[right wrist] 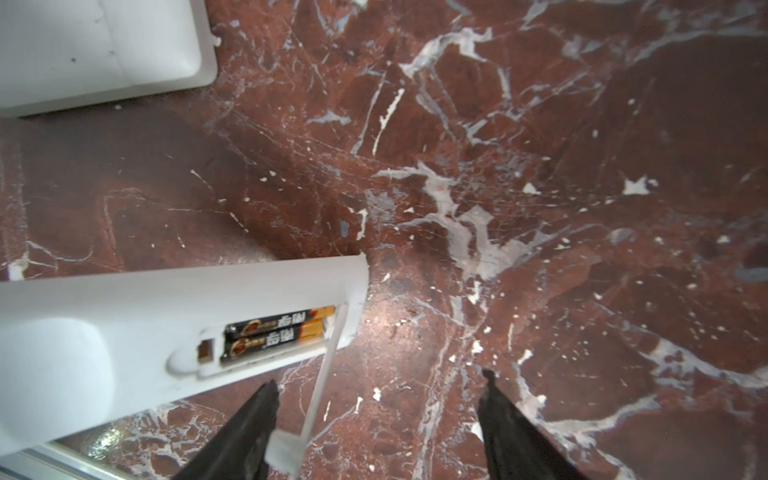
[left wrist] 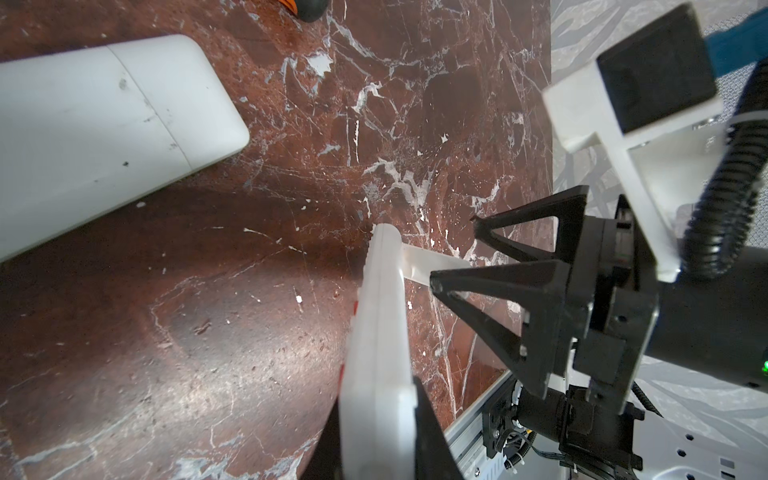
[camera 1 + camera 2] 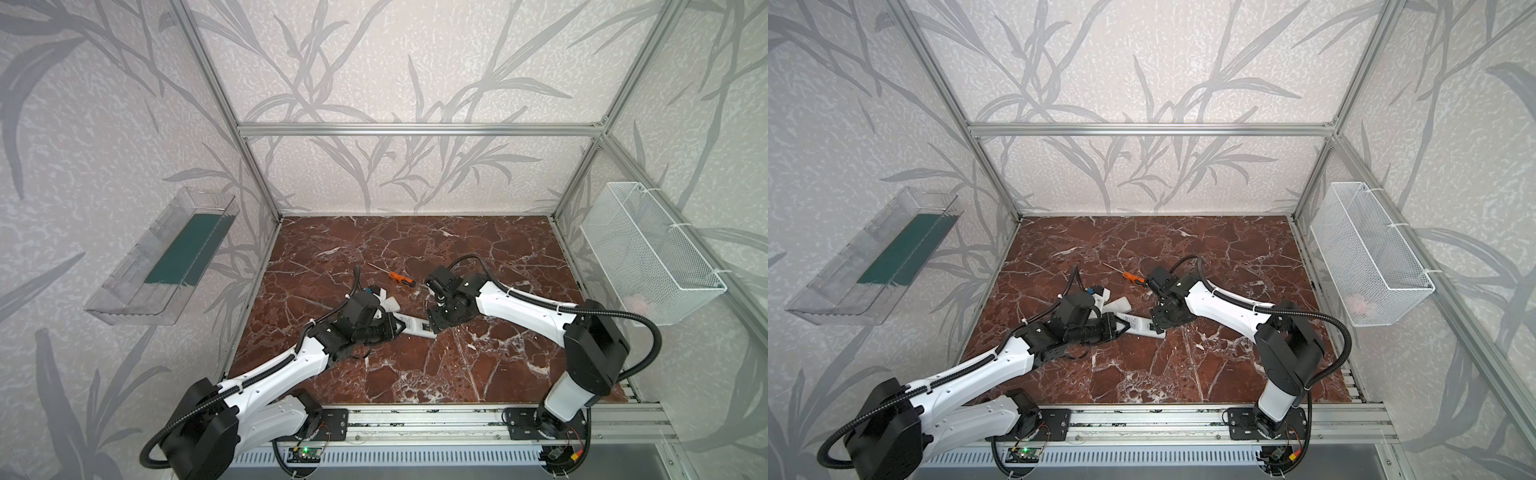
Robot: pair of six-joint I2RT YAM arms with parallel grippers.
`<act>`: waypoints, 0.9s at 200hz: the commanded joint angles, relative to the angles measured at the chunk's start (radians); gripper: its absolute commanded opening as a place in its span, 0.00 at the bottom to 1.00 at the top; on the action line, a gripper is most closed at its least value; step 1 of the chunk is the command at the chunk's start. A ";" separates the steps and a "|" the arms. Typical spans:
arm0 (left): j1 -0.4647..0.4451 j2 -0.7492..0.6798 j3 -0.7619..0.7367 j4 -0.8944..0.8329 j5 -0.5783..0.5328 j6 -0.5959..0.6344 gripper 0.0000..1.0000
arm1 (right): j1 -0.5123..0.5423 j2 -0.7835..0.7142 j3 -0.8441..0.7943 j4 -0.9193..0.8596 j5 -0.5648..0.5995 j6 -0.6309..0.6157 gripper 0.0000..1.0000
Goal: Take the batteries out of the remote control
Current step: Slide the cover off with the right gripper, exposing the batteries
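The batteries [image 1: 274, 341] carry white Chinese characters, possibly a brand name, too blurred to read.

the desk [image 3: 415, 365] is red-brown marble with white veins. the remote control [image 1: 124, 299] is white; the batteries [image 1: 278, 332] in it are black and orange-gold with pale lettering. the screwdriver [image 3: 400, 277] has an orange handle with a black end. the basket [image 3: 648, 249] is white mesh.

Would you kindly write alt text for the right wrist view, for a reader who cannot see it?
A white remote has its compartment open on two black-and-gold batteries side by side, its cover hanging loose. The right gripper holds its jaws apart with the cover between them, above a red marble table; a second remote lies beyond.
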 commanded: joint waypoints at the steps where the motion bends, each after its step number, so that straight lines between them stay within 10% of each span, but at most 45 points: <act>1: 0.000 0.006 -0.007 -0.047 -0.028 0.018 0.00 | 0.003 -0.046 -0.009 -0.035 0.062 -0.008 0.69; 37: 0.000 0.000 -0.005 -0.051 -0.031 0.017 0.00 | 0.001 -0.038 -0.016 -0.022 0.031 -0.002 0.55; 180: 0.000 0.059 -0.029 0.039 0.007 -0.006 0.00 | -0.073 -0.104 -0.098 0.064 -0.133 0.024 0.68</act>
